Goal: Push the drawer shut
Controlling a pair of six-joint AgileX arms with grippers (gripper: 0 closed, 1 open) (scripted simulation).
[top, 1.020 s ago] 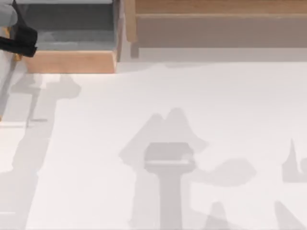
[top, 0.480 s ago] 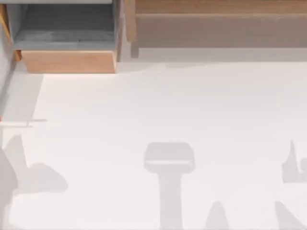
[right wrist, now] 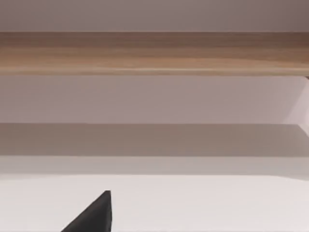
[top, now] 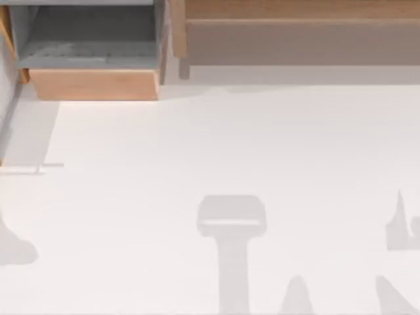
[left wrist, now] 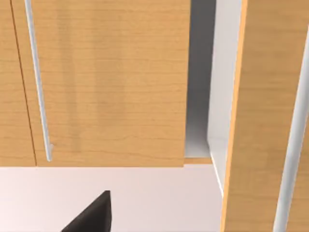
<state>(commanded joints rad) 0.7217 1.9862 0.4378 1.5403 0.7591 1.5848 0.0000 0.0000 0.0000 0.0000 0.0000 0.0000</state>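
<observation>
The drawer (top: 95, 84) stands pulled out at the table's far left corner in the top view, its light wooden front facing the table and its grey inside (top: 92, 39) bare. In the left wrist view I face wooden fronts: a wide panel (left wrist: 111, 82) with a thin metal bar handle (left wrist: 38, 82), a dark gap (left wrist: 199, 87), then a nearer wooden panel (left wrist: 260, 116). A dark part of my left gripper (left wrist: 91, 217) juts into that view, apart from the wood. A dark part of my right gripper (right wrist: 91, 217) shows before a wooden ledge (right wrist: 154, 53).
A long wooden cabinet (top: 295, 33) runs along the far edge to the right of the drawer. The white tabletop (top: 216, 164) carries only arm shadows, one at the near left edge (top: 13, 249) and others near the middle and right.
My left arm, beside the drawer's left end one second ago, has left the top view; its shadow slid toward the near left corner. The drawer has not moved.
</observation>
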